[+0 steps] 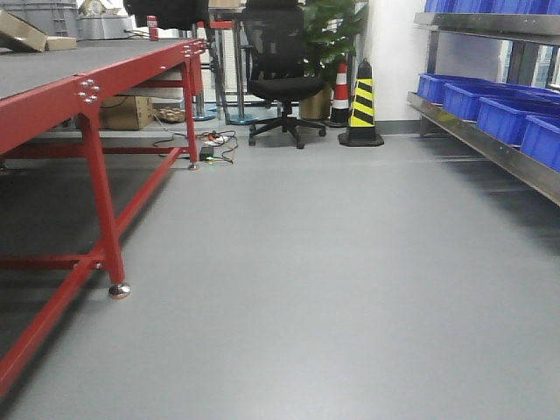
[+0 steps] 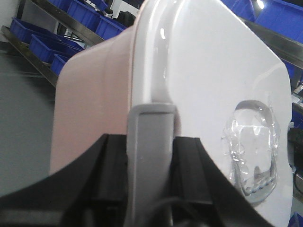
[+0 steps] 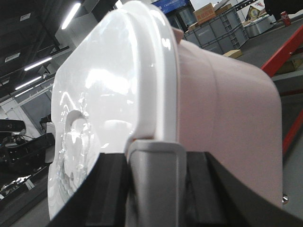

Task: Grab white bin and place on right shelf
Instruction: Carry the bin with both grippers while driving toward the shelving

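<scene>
White bin (image 2: 203, 90) is carried clear of the floor (image 1: 332, 289), clamped between the two wrists. It is not seen in the front view and has not been set on the right shelf (image 1: 490, 147). The jaws of the left gripper (image 2: 150, 161) are closed against a grey latch (image 2: 151, 127) at the lid rim, one black jaw on each side with no gap visible. The jaws of the right gripper (image 3: 156, 184) are closed likewise on the matching latch (image 3: 154, 161) at the opposite side.

The step in hand is judged to be the carry to the shelf. Both wrists should be held level and at a fixed spacing, so that the white bin is neither pulled apart nor allowed to sag. The steel rail at the shelf's front edge should be cleared before lowering. A bay free of the blue bins (image 1: 516, 118) should be chosen; none is shown in these views. The red-framed worktop (image 1: 87, 87) on the left should be given room.

The lid is glossy, hard white plastic with an overhanging rim and a moulded recess under what looks like wrinkled clear film. The body is matte, pale beige, with rounded corners. Slippage at the smooth latches is to be expected if the grip is relaxed.
</scene>
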`<control>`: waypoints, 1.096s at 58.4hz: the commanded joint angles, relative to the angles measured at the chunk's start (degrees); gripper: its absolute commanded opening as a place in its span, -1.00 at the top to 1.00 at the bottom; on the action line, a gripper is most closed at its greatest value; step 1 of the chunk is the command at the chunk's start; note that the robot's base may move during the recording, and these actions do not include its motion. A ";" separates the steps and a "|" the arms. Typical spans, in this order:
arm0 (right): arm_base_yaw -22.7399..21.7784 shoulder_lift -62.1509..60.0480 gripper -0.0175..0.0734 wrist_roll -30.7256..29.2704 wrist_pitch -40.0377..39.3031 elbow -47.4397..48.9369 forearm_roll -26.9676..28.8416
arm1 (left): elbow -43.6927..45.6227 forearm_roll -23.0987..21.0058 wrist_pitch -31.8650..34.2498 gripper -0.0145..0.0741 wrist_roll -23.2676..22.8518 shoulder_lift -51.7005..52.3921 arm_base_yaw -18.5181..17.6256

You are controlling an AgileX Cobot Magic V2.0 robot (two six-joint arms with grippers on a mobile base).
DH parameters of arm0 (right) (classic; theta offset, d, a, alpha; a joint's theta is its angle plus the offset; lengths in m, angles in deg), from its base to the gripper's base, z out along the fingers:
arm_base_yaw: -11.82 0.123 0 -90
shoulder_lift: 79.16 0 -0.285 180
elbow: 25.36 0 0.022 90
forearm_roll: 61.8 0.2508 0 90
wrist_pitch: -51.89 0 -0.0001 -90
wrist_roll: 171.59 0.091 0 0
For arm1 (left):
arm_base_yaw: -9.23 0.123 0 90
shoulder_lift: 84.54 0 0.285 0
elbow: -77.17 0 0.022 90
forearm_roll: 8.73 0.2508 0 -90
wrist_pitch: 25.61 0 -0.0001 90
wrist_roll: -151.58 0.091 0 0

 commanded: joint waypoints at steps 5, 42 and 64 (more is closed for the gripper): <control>2.18 -1.91 0.49 -1.38 15.74 2.13 5.19 | 1.93 -5.90 -18.37 0.94 1.84 2.22 -2.67; 2.18 -1.91 0.49 -1.38 15.74 2.13 5.19 | 1.93 -5.90 -18.37 0.94 1.84 2.22 -2.67; 2.18 -1.91 0.49 -1.38 15.74 2.13 5.19 | 1.93 -5.90 -18.37 0.94 1.84 2.22 -2.67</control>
